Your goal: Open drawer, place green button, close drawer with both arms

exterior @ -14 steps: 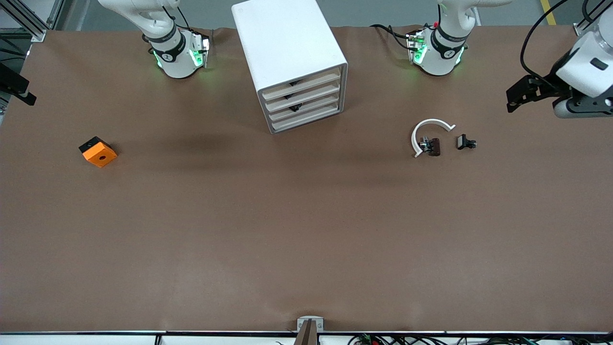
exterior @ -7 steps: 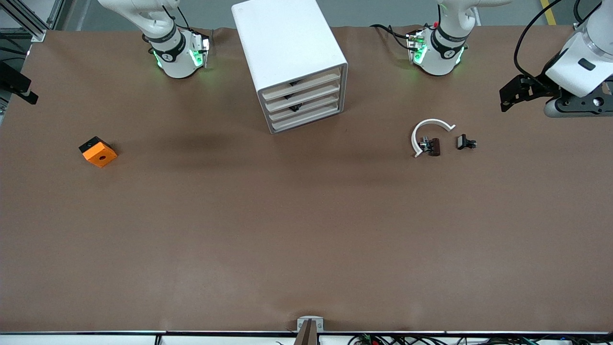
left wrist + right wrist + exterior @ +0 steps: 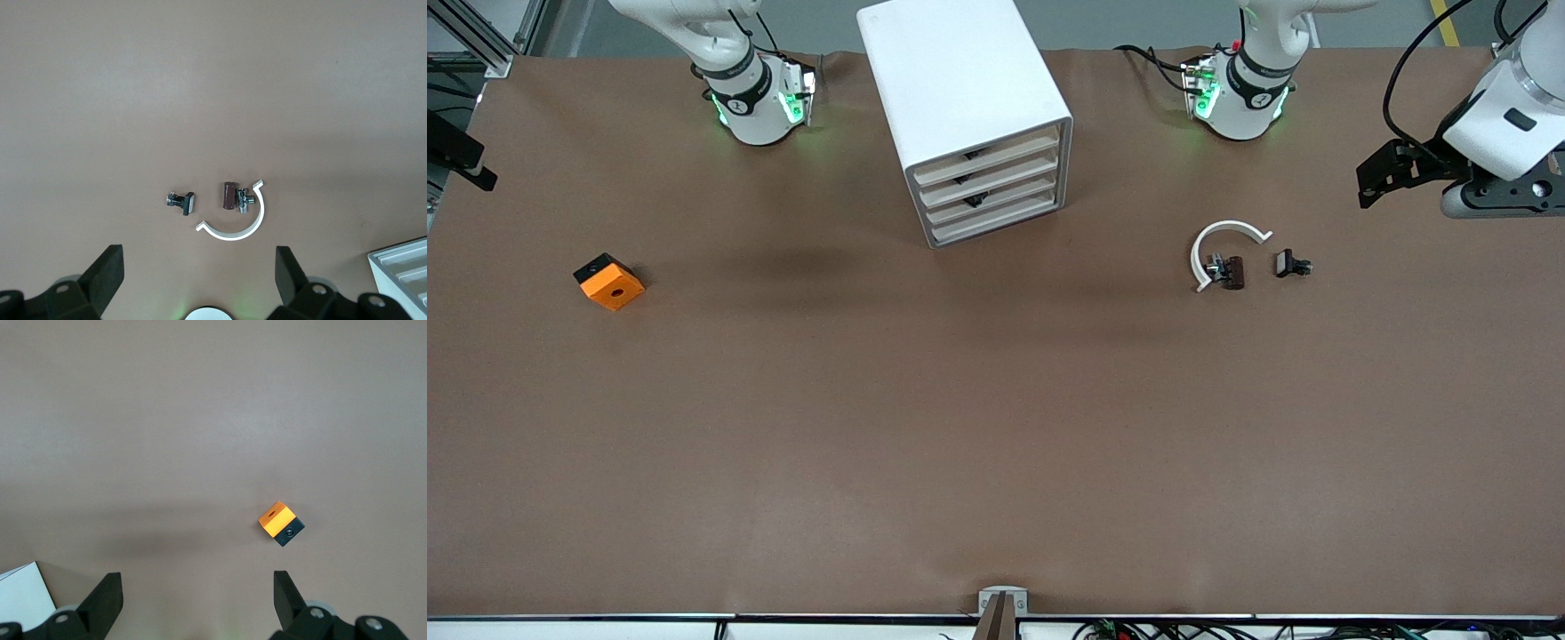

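left hand (image 3: 200, 277) high, fingers spread wide

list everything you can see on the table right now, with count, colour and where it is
cabinet: 1, white, four cream-fronted drawers all shut, between the two arm bases
cube: 1, orange with a black side and a hole, toward the right arm's end of the table
curved strip: 1, white, open ring shape, toward the left arm's end
brown cylinder part: 1, dark brown with a metal bit, inside the curve of the strip
clip-like piece: 1, black, beside the strip
table: 1, brown cover
left gripper: 1, black, jaws open, up over the left arm's end
right gripper: 1, black, jaws open, up over the table near the cube
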You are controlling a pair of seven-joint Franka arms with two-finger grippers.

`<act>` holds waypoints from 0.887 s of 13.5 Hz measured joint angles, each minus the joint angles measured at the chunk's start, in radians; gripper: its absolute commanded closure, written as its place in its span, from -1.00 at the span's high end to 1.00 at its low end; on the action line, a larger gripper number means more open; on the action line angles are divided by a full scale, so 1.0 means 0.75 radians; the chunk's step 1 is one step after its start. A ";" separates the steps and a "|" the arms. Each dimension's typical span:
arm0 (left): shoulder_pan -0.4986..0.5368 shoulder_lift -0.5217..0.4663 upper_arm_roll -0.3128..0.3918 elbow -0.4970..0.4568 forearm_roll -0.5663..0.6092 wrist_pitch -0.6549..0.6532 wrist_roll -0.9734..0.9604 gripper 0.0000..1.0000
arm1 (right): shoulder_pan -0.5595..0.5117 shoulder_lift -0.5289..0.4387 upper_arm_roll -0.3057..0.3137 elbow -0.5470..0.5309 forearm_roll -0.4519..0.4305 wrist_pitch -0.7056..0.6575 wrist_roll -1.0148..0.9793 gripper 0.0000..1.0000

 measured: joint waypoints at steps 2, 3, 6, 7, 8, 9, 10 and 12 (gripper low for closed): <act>0.003 0.000 0.001 0.000 0.000 0.000 0.000 1.00 | 0.000 -0.001 0.000 0.000 0.000 0.000 0.000 1.00; 0.003 0.000 0.001 0.000 0.000 0.000 0.000 1.00 | 0.000 -0.001 0.000 0.000 0.000 0.000 0.000 1.00; 0.003 0.000 0.001 0.000 0.000 0.000 0.000 1.00 | 0.000 -0.002 0.000 0.001 0.000 0.006 0.003 1.00; 0.003 0.000 0.000 0.000 0.000 0.000 0.000 1.00 | 0.001 -0.002 0.000 0.003 0.000 0.008 0.010 1.00; 0.003 0.000 0.000 0.000 0.000 0.000 0.000 1.00 | 0.001 -0.003 0.000 0.004 0.000 0.008 0.020 1.00; 0.003 0.000 -0.002 -0.001 0.000 0.000 0.000 1.00 | 0.001 -0.004 0.001 0.004 0.000 0.008 0.023 1.00; 0.002 -0.001 -0.005 -0.004 0.000 0.000 0.000 1.00 | 0.002 -0.005 0.001 0.004 0.000 0.008 0.025 1.00; -0.001 -0.016 -0.011 -0.029 0.000 0.001 0.000 1.00 | 0.003 -0.006 0.001 0.004 0.000 0.008 0.026 1.00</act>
